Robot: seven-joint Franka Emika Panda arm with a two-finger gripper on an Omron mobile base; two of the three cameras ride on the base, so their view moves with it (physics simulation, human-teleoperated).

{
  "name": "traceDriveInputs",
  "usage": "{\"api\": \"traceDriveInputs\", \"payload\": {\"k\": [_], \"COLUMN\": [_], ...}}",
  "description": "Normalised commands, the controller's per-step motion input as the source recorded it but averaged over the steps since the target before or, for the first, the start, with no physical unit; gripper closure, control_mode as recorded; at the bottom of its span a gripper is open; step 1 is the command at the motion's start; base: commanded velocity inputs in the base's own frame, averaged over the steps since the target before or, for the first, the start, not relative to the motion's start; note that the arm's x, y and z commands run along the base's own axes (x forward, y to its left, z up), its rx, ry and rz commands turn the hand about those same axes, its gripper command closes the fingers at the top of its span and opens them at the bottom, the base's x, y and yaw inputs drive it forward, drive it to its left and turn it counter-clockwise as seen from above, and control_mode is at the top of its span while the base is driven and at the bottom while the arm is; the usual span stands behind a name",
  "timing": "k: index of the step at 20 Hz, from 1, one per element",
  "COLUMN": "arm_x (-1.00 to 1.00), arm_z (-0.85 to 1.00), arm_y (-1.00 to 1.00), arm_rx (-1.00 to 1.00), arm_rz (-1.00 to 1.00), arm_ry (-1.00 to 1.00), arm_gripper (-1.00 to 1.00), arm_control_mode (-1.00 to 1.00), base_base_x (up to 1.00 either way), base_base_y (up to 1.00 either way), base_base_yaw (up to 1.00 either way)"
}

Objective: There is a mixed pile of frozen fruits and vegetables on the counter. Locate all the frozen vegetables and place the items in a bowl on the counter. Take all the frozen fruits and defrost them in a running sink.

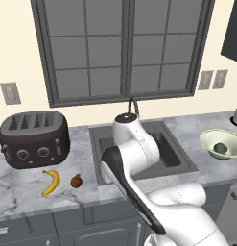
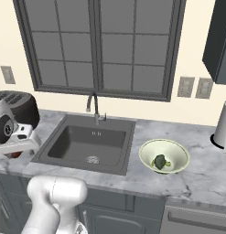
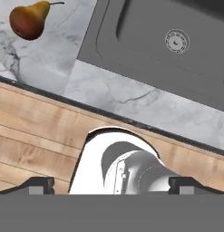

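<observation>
**Broccoli in the bowl, fruit on the tabletop, end effector open and empty**

Left base view: the marble tabletop (image 1: 24, 185) crosses the middle of the frame. At centre left a black toaster (image 1: 34, 139) stands on it. In front of the toaster, at lower left, lie the banana (image 1: 51, 182) and, just beside it to the right, the brown pear (image 1: 76, 180); they are near each other but apart. The dark sink (image 1: 172, 153) sits at centre, partly covered by the white arm, with the faucet (image 1: 133, 106) rising behind it under the window (image 1: 122, 48). At the right edge the pale green bowl (image 1: 208, 139) rests on the tabletop with the broccoli floret (image 1: 220, 148) inside it.

Right base view: the sink (image 2: 87, 144) fills the centre left, its round drain (image 2: 92, 159) towards the front and the faucet (image 2: 93, 107) at the back rim. Just right of the sink stands the bowl (image 2: 148, 155), holding the broccoli floret (image 2: 160, 162). The toaster (image 2: 16, 109) shows at the left edge, behind the arm's wrist.

Hand view: the end effector (image 3: 111, 186) has its two finger tips set wide apart at the bottom corners, with nothing between them. The pear (image 3: 28, 21) lies on the tabletop (image 3: 122, 97) in the upper left corner. The sink (image 3: 145, 50) takes the upper right, its drain (image 3: 177, 41) visible. A wooden floor (image 3: 36, 145) spreads below the tabletop edge.
</observation>
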Motion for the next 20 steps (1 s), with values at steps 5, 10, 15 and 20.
{"api": "traceDriveInputs", "payload": {"k": [5,10,15,20], "arm_x": [0.47,0.32,0.48,0.43], "arm_z": [-0.03,-0.12,-0.11,-0.18], "arm_y": [0.75,0.82,0.61,0.46], "arm_rx": [0.01,-0.01,0.00,0.00], "arm_rz": [0.06,0.01,-0.12,-0.19], "arm_ry": [0.04,0.04,0.00,0.00], "arm_gripper": [-1.00,-1.00,-1.00,-1.00], "arm_control_mode": [-1.00,-1.00,-1.00,-1.00], "base_base_x": [0.00,0.00,0.00,0.00], "base_base_y": [0.00,0.00,0.00,0.00], "base_base_yaw": [0.00,0.00,0.00,0.00]}}
